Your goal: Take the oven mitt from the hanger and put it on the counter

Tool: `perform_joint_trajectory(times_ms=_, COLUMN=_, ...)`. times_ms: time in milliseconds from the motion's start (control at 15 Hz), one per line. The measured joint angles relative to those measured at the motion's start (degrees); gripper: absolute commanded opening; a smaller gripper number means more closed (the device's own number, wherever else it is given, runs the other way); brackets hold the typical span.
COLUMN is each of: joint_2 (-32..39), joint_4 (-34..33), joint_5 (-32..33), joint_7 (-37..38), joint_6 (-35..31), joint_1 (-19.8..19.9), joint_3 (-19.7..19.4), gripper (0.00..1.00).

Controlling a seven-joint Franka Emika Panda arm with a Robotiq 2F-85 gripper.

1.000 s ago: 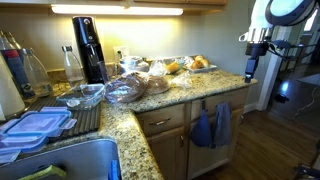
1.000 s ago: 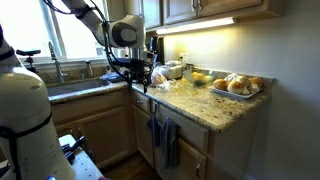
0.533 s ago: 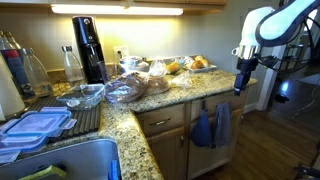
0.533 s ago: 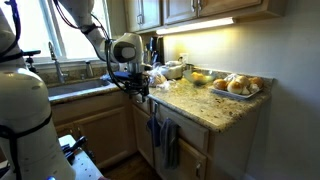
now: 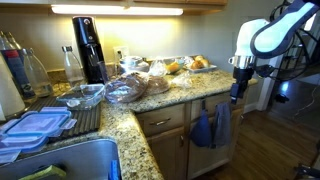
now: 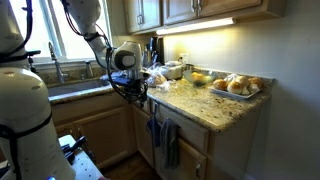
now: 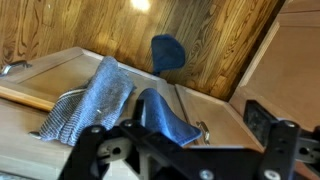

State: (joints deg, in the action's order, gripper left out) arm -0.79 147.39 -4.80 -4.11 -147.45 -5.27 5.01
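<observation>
The deep blue oven mitt (image 5: pixel 203 130) hangs on a cabinet front below the speckled granite counter (image 5: pixel 160 100), next to a longer, paler grey-blue towel (image 5: pixel 222 122). Both hang there in the other exterior view too, the mitt (image 6: pixel 153 130) and the towel (image 6: pixel 170 146). My gripper (image 5: pixel 237 93) hangs beside the counter's edge, above and apart from the two cloths; it also shows in an exterior view (image 6: pixel 137 94). In the wrist view the gripper (image 7: pixel 187 142) is open and empty, with the mitt (image 7: pixel 160 116) between its fingers further off and the towel (image 7: pixel 95 100) to the left.
The counter (image 6: pixel 215 110) carries bagged bread (image 5: pixel 130 88), a tray of baked goods (image 6: pixel 236 87), a glass bowl (image 5: pixel 86 95), bottles and a black appliance (image 5: pixel 88 48). A sink (image 5: pixel 70 160) lies at the near corner. A blue object (image 7: pixel 168 52) stands on the wooden floor.
The arm has come down and moved in towards the cabinet front, from above counter height to counter-edge height. The mitt and the towel have not moved.
</observation>
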Motion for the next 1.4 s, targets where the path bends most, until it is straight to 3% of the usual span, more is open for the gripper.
perform_joint_trajectory(times_ms=467, joint_2=1.26, joint_4=-0.14, joint_5=0.03, joint_7=0.53, joint_6=-1.6, joint_1=0.0, joint_3=0.02, gripper=1.0)
perform_joint_trajectory(times_ms=1400, joint_2=22.88, joint_4=-6.0, joint_5=-1.14, joint_7=7.67, joint_6=-19.11, joint_1=-0.87, joint_3=1.61, gripper=1.0)
